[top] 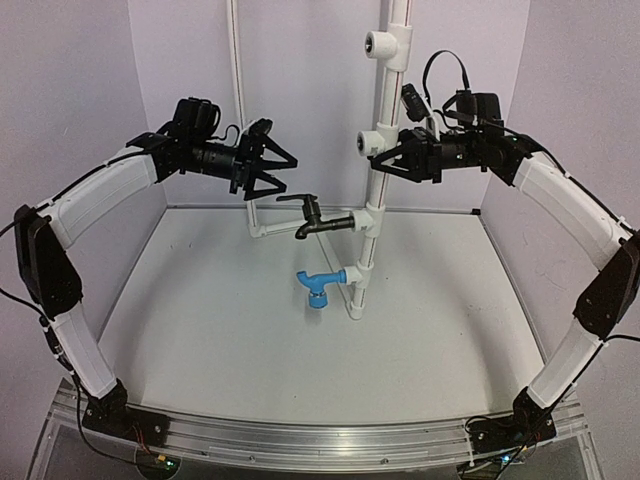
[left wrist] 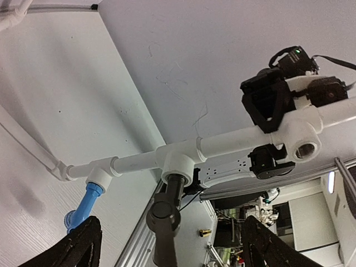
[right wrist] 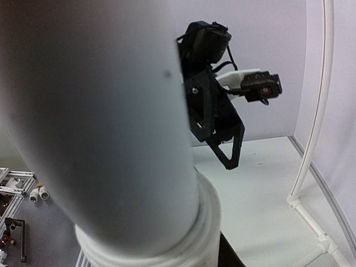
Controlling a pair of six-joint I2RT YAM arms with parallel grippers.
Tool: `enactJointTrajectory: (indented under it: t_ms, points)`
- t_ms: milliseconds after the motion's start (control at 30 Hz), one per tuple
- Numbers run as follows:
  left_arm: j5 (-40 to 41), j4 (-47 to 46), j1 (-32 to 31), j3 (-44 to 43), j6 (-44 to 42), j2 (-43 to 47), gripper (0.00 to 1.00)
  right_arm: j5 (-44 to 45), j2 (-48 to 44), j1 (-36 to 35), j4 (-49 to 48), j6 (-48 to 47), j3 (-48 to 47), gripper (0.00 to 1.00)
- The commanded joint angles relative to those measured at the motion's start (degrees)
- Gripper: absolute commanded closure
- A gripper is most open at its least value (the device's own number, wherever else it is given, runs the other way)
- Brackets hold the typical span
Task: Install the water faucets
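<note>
A: Top external, left arm (top: 100,195) pose?
B: Raised, elbow bent, wrist level. Left gripper (top: 288,178) is spread wide and empty, up and left of the black faucet (top: 315,215), not touching.
A: Right arm (top: 570,200)?
B: Raised too. Right gripper (top: 384,157) is clamped on the upright pipe (top: 389,95). Both faucets stick out from the pipe, blue faucet (top: 318,285) below black.
</note>
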State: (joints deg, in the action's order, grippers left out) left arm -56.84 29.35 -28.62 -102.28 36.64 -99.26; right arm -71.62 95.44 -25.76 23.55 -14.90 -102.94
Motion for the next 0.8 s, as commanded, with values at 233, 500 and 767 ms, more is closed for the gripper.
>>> enactJointTrajectory:
  t_ms: [233, 500, 767]
  points:
    - [-5.13, -4.58, -4.12, -4.49, 4.82, -4.76, 0.16, 2.44, -1.03, 0.00, 3.78, 4.26, 2.30, 0.69]
    - [-4.74, -3.08, -7.41, -7.33, 1.01, -6.20, 0.33, 3.18, -1.20, -0.06, 3.70, 4.35, 2.79, 0.74]
    - [-2.60, -9.30, -8.86, -3.72, -0.21, -1.36, 0.47, 4.02, -1.19, -0.05, 3.61, 4.35, 3.49, 0.81]
